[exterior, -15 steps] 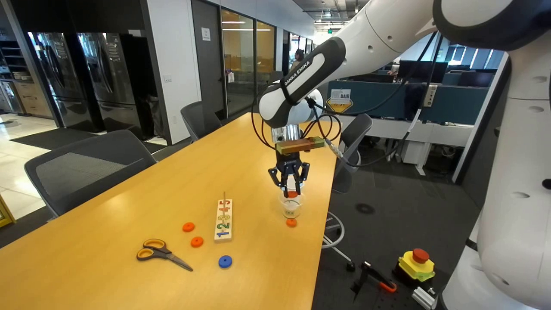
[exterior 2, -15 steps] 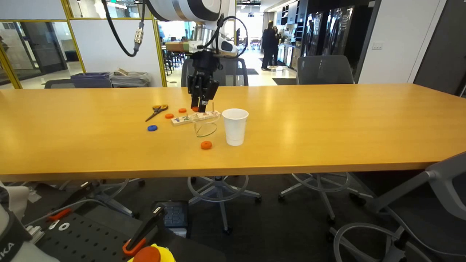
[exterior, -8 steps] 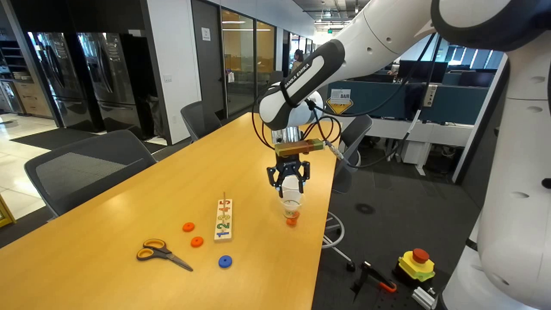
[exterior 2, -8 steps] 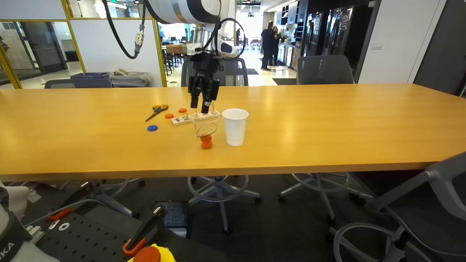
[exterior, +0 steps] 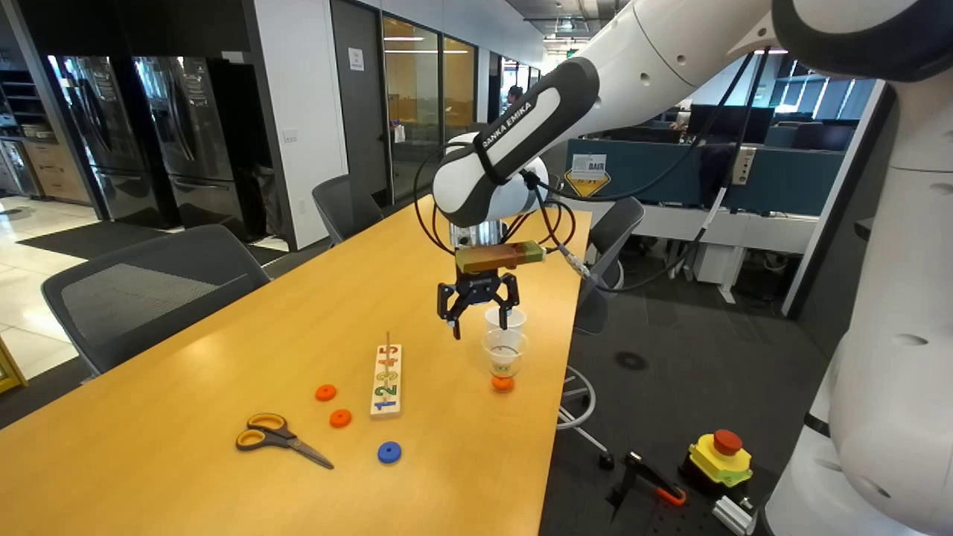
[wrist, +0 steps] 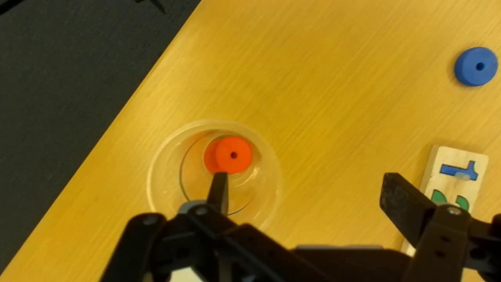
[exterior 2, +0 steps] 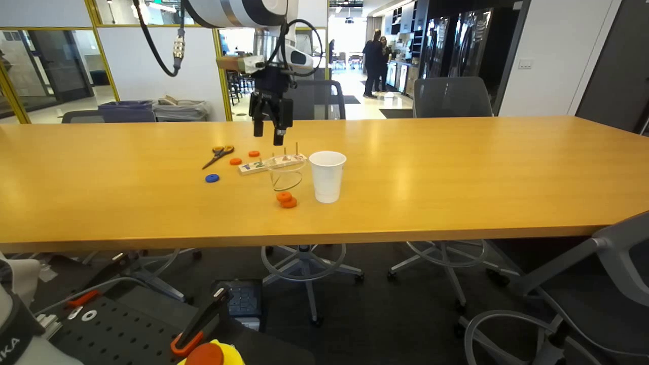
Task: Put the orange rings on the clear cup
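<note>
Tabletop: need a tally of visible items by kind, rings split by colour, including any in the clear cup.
Clear cup: 1
Orange rings: 4 (2 inside the cup, 2 outside it)
Blue ring: 1
White cup: 1
Scissors: 1
Numbered peg board: 1
Total: 9

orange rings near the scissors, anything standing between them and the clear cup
Yes: the wooden number board, with upright pegs, lies between those two orange rings and the clear cup. Carried higher than the pegs, they should probably pass. The clear cup shows no lid over its mouth.
</note>
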### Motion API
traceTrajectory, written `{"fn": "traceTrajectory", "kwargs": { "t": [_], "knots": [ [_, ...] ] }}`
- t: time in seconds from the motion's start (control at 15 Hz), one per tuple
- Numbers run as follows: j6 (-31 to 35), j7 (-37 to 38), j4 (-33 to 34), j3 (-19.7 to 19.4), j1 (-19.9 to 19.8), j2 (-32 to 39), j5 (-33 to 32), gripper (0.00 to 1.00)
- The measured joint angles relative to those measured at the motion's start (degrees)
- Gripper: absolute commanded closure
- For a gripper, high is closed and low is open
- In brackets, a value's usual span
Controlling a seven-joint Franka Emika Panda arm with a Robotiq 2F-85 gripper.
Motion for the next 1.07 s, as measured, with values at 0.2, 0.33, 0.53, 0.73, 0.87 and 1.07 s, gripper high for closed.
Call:
{"fn": "traceTrajectory", "kwargs": {
  "t": [0.2, 0.33, 0.53, 0.73, 0.87, 1.07],
  "knots": [
    [1.99, 1.58, -1.09, 3.0, 2.85, 0.03, -0.01, 0.0],
    [3.16, 1.71, -1.33, 5.05, 4.91, 0.8, -0.02, 0.0],
    [5.09, 1.5, -0.72, 7.28, 7.4, 3.04, -0.02, 0.0],
    [7.83, 0.27, 1.12, 8.22, 8.96, 6.16, -0.05, 0.0],
    [9.72, -0.9, 3.14, 8.32, 9.59, 8.7, -0.09, 0.0],
    [10.95, -3.24, 7.2, 8.34, 10.06, 12.9, -0.09, 0.0]
  ]
}}
